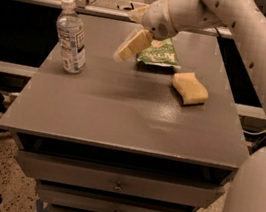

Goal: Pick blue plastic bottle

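While one grey metal table (122, 111) with three drawers bears everything, one white robot arm (246, 35) reaches over it. One clear plastic water bottle (71, 37), white-capped, stands upright at the far-left corner. One green snack bag (159, 56) and one yellow sponge (190, 88) lie apart. One tan gripper (127, 49) hovers between bottle and bag, holding nothing; it is fully open.

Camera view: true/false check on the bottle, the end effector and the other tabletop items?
1. The blue plastic bottle stands upright near the back image-left corner of the table. True.
2. The end effector is on the bottle. False: it is apart from it, beside the green snack bag.
3. The yellow sponge lies image-right of the snack bag. True.
4. The bottle is uncapped. False: its white cap is on.
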